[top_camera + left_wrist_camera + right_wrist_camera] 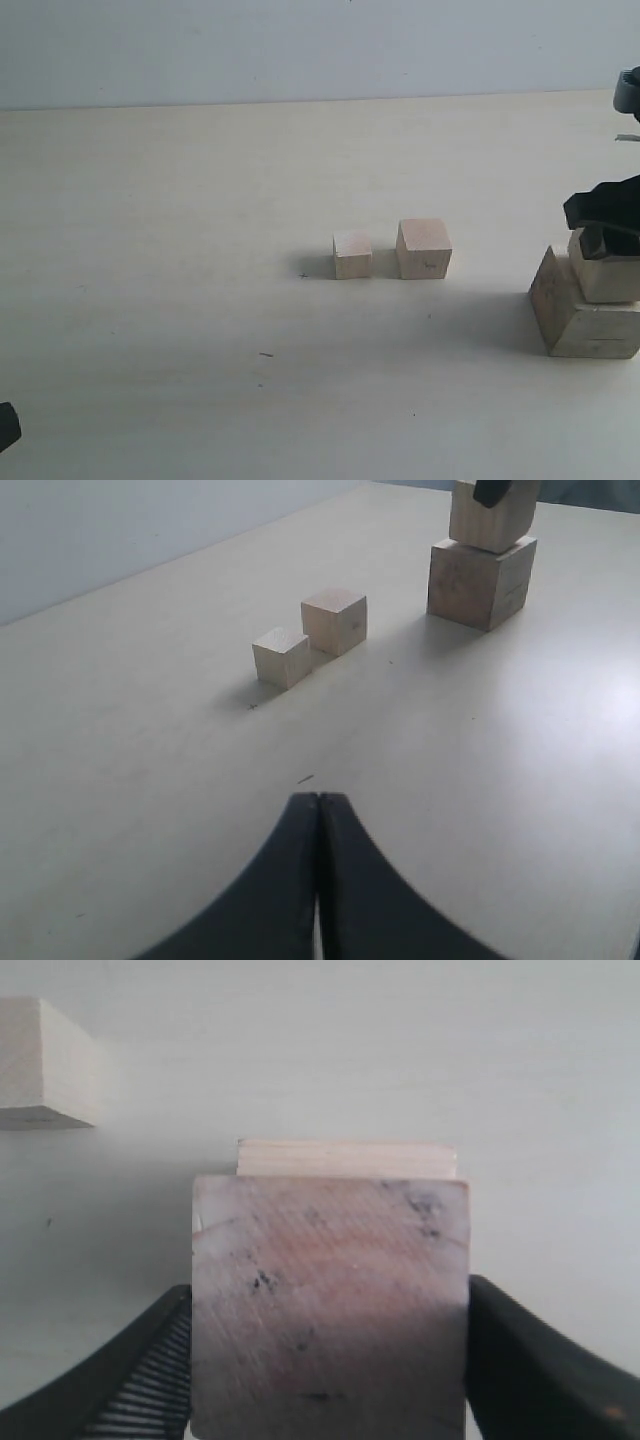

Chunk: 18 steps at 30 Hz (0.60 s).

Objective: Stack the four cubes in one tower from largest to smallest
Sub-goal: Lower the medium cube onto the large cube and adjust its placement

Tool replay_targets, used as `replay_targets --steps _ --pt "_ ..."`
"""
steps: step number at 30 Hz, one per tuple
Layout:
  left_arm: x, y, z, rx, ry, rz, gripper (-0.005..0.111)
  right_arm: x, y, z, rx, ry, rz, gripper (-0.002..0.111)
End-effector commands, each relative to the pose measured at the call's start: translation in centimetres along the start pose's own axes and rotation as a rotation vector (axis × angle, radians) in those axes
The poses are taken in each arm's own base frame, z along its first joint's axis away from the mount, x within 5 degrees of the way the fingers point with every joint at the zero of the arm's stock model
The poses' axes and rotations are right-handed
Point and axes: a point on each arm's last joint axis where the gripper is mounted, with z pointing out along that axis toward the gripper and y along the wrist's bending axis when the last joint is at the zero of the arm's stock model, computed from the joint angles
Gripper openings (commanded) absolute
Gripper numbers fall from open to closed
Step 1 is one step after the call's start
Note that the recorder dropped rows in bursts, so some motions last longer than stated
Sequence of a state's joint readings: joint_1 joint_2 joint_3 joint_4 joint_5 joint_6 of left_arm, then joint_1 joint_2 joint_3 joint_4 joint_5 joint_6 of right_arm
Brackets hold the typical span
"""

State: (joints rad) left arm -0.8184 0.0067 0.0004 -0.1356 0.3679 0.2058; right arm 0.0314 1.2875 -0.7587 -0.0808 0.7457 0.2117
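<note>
The largest cube (pixel 585 322) stands at the right edge of the exterior view. The second-largest cube (pixel 606 277) sits on top of it, offset toward the right. My right gripper (pixel 600 243) is shut on this upper cube (pixel 330 1300), one finger pressed to each side. Only a thin strip of the largest cube (pixel 346 1158) shows beyond it. The third cube (pixel 424 248) and the smallest cube (pixel 352 254) stand side by side mid-table, slightly apart. My left gripper (pixel 319 798) is shut and empty, low at the near left (pixel 5 425).
The pale table (pixel 180 300) runs back to a plain wall (pixel 300 50). One of the two loose cubes (pixel 40 1060) shows in a corner of the right wrist view. The two-cube stack (pixel 482 550) lies far from the left gripper.
</note>
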Motion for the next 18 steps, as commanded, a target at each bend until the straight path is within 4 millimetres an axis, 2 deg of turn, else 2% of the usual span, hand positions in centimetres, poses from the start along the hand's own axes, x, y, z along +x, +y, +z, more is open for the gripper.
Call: replay_targets --steps 1,18 --pt "-0.09 0.02 -0.05 -0.004 -0.013 0.004 0.000 -0.18 0.12 -0.15 -0.107 -0.019 0.010 0.000" --pt "-0.09 0.02 -0.05 -0.004 -0.013 0.004 0.000 -0.10 -0.36 -0.11 -0.057 -0.012 -0.040 0.000"
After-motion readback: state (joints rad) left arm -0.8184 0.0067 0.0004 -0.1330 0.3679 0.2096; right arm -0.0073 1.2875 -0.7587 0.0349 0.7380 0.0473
